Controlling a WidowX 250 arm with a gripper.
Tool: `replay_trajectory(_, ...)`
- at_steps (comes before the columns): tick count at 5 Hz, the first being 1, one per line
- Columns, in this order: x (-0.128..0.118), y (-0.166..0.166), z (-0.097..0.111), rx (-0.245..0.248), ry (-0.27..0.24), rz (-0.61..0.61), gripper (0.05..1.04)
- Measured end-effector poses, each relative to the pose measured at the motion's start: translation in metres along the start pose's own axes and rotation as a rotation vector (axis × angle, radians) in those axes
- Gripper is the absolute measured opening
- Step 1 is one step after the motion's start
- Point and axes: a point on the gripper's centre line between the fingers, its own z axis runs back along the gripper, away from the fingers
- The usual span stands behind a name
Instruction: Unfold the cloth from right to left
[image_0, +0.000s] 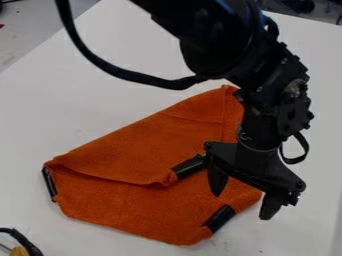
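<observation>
The orange cloth (127, 150) lies on the white table (80, 107) below my arm (217, 42), partly folded, with a broad flap (157, 135) laid over its upper part. The flap's loose edge runs across the cloth from its left corner toward my gripper (243, 197), which hangs at the cloth's right side. My gripper stands open, its two fingers (216, 182) spread apart with nothing clasped between them. One finger shows against the cloth, the other just past its lower right edge; whether either touches the fabric, I cannot tell. Black tabs mark the cloth: one at its left corner (49, 184), one at the flap's corner (190, 167), close beside my gripper, and one at the lower right edge (219, 218). My arm's black cable (133, 76) loops above the cloth. A dark cord (25, 242) sits below and left of it.
</observation>
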Motion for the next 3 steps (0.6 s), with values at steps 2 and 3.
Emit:
replay_trajectory(2,0.000,0.018,-0.009,0.007,0.028,-0.033,1.000)
replay_trajectory(3,0.009,0.035,-0.010,-0.018,0.013,-0.051,1.000)
